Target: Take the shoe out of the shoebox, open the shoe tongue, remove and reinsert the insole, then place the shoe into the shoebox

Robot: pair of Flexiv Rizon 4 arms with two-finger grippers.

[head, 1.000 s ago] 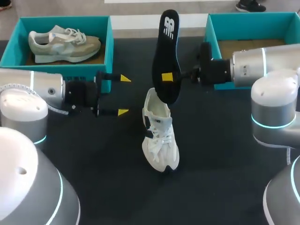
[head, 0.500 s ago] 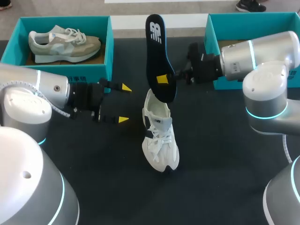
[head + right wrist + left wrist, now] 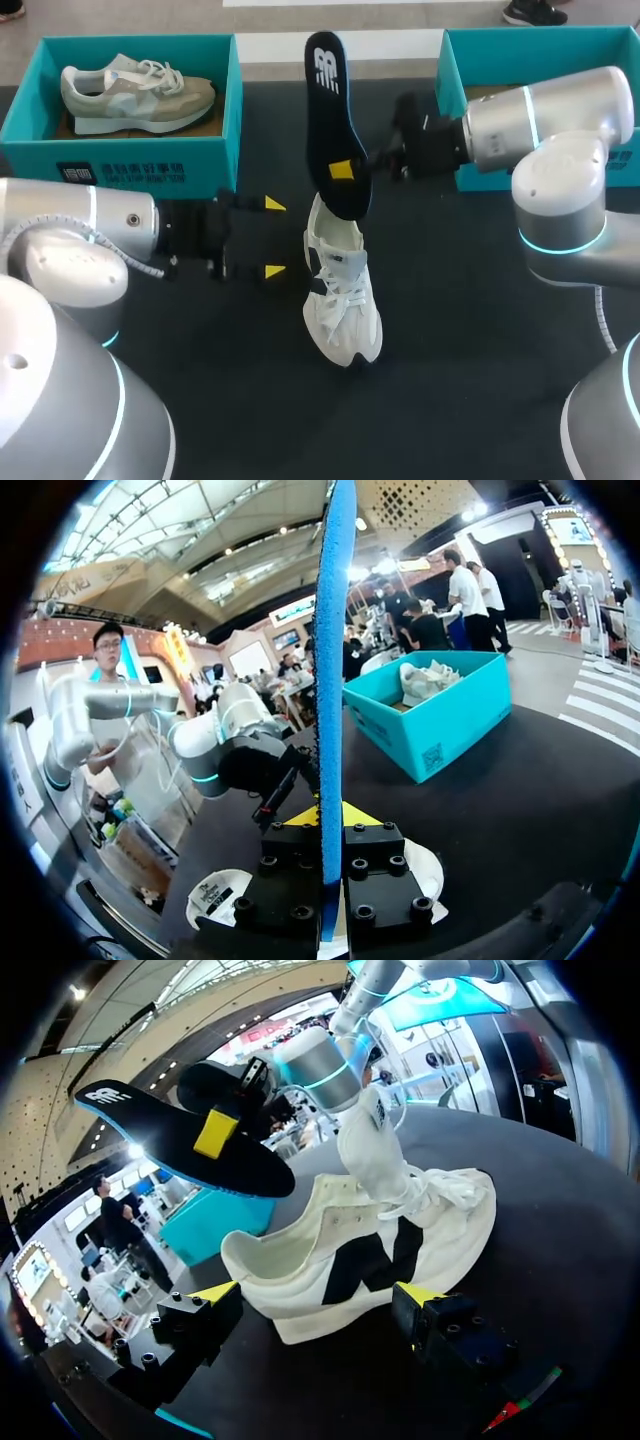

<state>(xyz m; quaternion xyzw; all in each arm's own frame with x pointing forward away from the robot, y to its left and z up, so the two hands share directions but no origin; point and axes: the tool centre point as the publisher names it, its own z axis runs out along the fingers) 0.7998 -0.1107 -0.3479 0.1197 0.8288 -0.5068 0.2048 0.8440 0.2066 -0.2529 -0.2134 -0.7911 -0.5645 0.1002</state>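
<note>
Head view: insole over the shoe

My right gripper (image 3: pixel 343 171) is clamped on the black insole (image 3: pixel 328 110) — upright, just above the white shoe (image 3: pixel 343 295) on the table (image 3: pixel 480 330). My left gripper (image 3: pixel 273 238), fingers apart, hangs just left of the shoe.

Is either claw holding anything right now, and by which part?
The right claw pinches the black insole on its lower half; the left claw is open, holding nothing.

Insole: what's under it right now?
The white shoe on the table, heel end below the insole, which the right gripper holds nearly upright. In the head view the insole's lower end covers the shoe's opening, so contact cannot be told.
</note>
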